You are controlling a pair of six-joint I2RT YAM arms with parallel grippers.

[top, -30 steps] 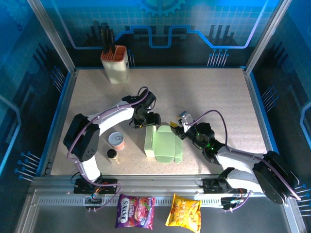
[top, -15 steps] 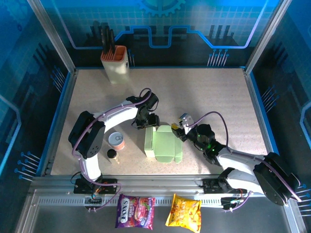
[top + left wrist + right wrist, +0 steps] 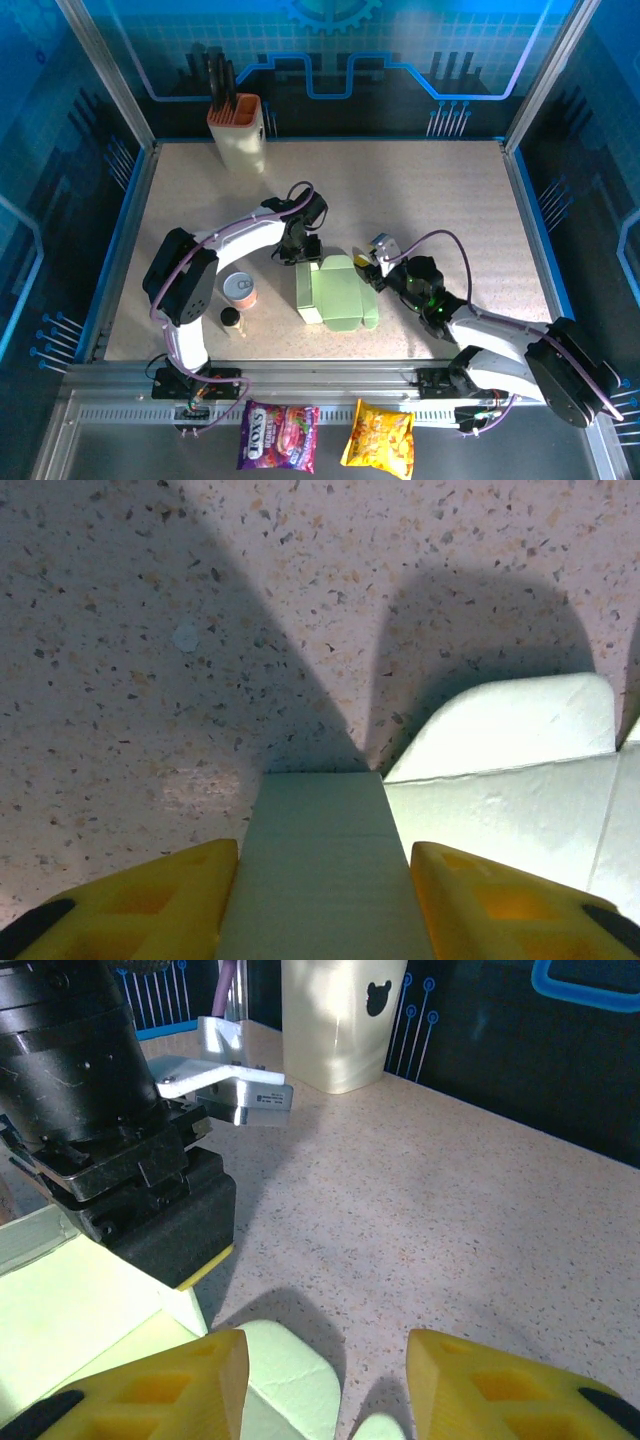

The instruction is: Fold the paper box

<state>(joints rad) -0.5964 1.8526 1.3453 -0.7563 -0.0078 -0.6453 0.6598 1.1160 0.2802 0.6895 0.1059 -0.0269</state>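
Left gripper (image 3: 322,852) straddles a flap of our one paper box (image 3: 337,295); we cannot tell if it pinches. Right gripper (image 3: 325,1348) gapes, fingertips cropped.

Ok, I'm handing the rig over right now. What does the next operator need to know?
Left gripper: fingers on either side of a flap at the far left corner of the box; whether it grips is unclear.
Right gripper: open, holding nothing, over the rounded tabs at the far right corner.
Box: lies between the two grippers.
Done: little, it looks mostly flat.
Left: fold up the flaps, tuck the tabs, close it.
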